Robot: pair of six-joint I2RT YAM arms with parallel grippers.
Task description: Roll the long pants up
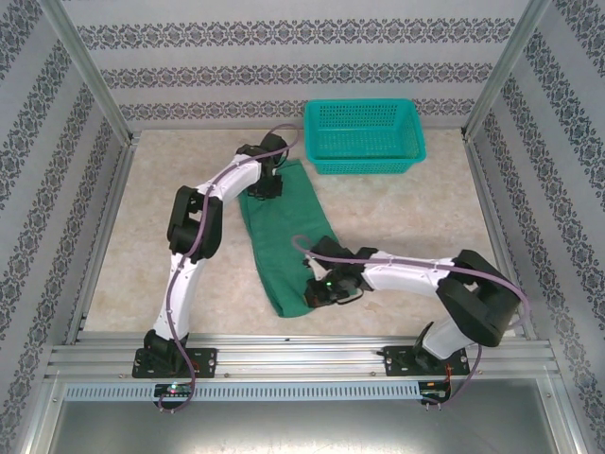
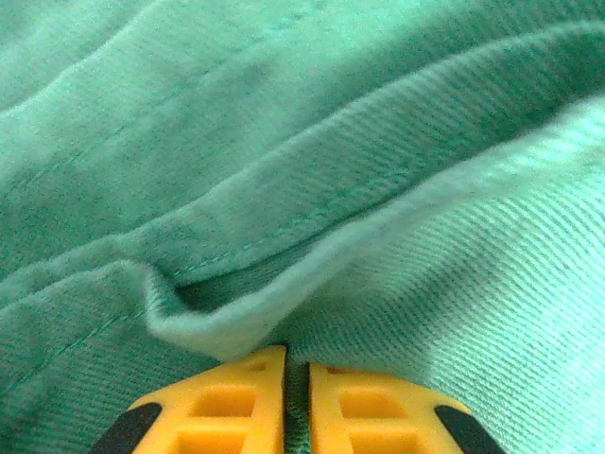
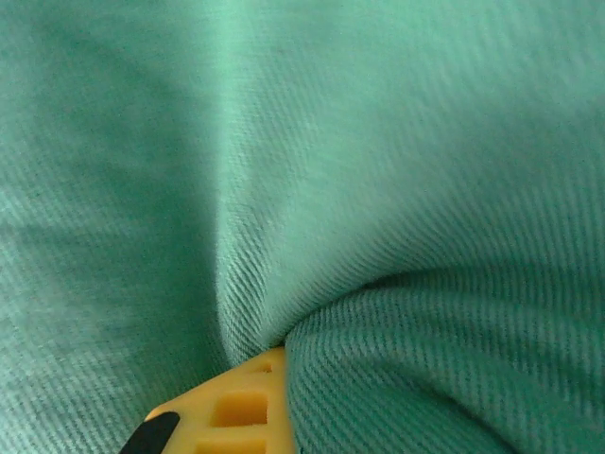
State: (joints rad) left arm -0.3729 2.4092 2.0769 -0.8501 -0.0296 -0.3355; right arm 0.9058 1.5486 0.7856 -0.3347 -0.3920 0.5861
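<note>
I see the long pants [image 1: 279,241] lying as a long green strip on the table [image 1: 416,227], their far end near the teal basket [image 1: 364,165]. The left gripper [image 1: 265,187] is slightly open at a seamed fold at the far end. The right gripper [image 1: 319,291] pinches cloth at the near end.

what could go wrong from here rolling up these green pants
The left hand might pinch just a thin fold of the long pants, so the cloth may slip free when pulled. Fabric bunches over the right hand at the near end, so a roll may start lopsided. The basket sits close to the far end; the left arm might knock it.
</note>
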